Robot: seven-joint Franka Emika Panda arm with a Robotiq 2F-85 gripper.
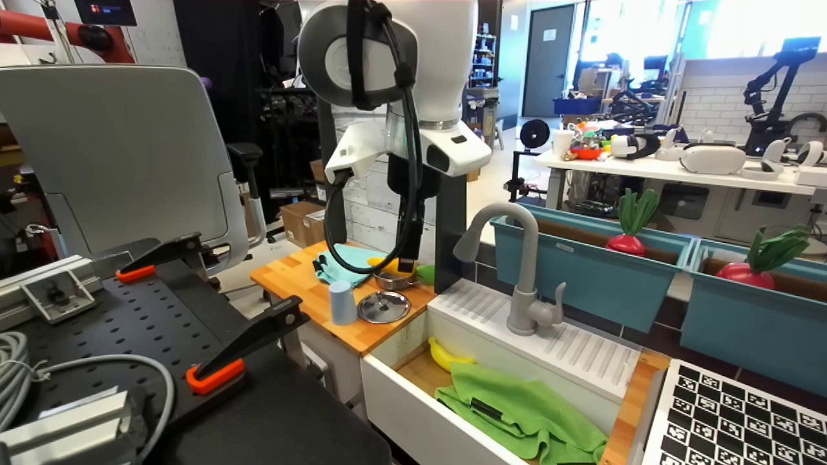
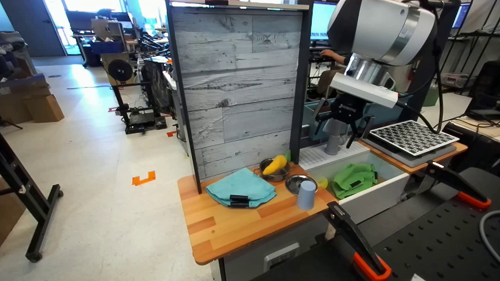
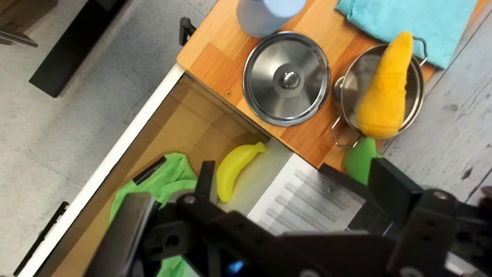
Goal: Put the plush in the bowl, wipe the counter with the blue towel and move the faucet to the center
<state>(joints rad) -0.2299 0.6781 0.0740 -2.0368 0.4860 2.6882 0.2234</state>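
Observation:
The yellow plush (image 3: 384, 88) lies in the metal bowl (image 2: 278, 177), a two-handled pot, its narrow end over the rim. A green piece (image 3: 359, 159) touches its wide end; I cannot tell if it belongs to it. The blue towel (image 2: 242, 187) lies folded on the counter (image 2: 218, 226) beside the bowl, a black band on it. The grey faucet (image 1: 526, 271) stands upright behind the sink, its spout turned toward the counter side. My gripper (image 3: 298, 169) is open and empty above the sink's back ledge. In an exterior view the gripper (image 2: 333, 137) overlaps the faucet's upper part.
A blue cup (image 2: 306, 195) and a metal lid (image 3: 286, 79) stand near the bowl. The sink (image 1: 413, 413) holds a green towel (image 1: 523, 407) and a banana (image 3: 238, 165). A wooden panel (image 2: 238, 86) rises behind the counter. Planters (image 1: 581, 271) stand behind the faucet.

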